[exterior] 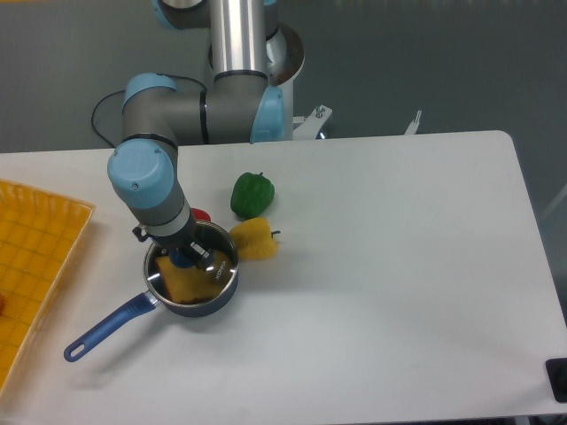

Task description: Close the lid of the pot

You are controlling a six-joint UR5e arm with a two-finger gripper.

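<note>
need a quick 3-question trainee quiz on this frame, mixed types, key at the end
1. True or false: the lid sits over the pot.
2. Which lies closest to the pot's rim? A) green pepper B) yellow pepper C) yellow tray
3. Fill in: the pot's blue handle points toward the table's front-____ corner in the image.

Key
1. True; the gripper is at the knob.
2. B
3. left

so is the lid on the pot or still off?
On, apparently: the lid lies over the pot, its rim matching the pot's. The gripper is at the knob; full seating can't be told.
</note>
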